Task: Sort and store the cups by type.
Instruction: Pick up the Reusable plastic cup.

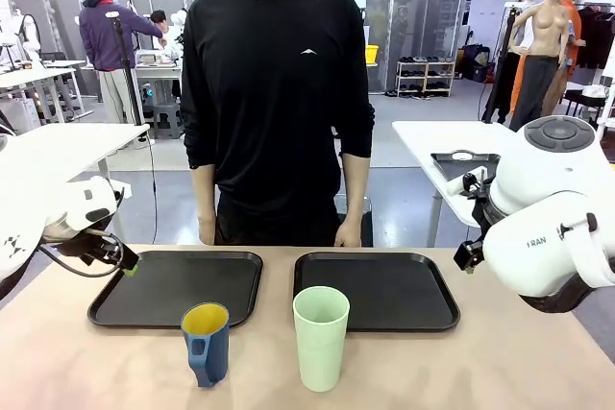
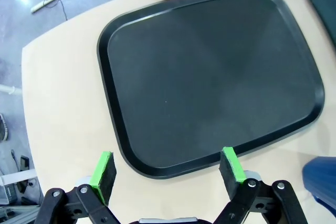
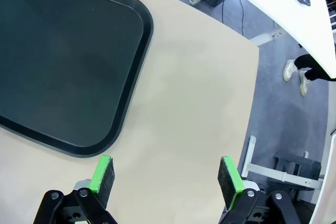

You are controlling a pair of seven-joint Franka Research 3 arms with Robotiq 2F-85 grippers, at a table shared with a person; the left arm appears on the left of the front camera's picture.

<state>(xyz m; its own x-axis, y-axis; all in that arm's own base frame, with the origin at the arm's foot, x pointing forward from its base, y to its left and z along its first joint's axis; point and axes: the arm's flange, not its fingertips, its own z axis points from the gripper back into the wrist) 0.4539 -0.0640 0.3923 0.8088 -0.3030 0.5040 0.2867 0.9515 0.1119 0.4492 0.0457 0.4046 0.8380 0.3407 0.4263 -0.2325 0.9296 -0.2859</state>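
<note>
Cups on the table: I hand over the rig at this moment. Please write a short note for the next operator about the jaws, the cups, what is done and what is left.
Left gripper: jaws open, empty, over the edge of the left tray.
Right gripper: jaws open, empty, over bare table beside the right tray.
Blue mug and green tumbler: upright on the table in front of the trays, apart.
Done: nothing stored; both trays hold nothing.
Left: both cups, probably one to each tray.

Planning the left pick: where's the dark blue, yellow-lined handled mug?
Front view: the blue mug stands left of the tall mint-green plastic tumbler, in front of the left black tray.
</note>
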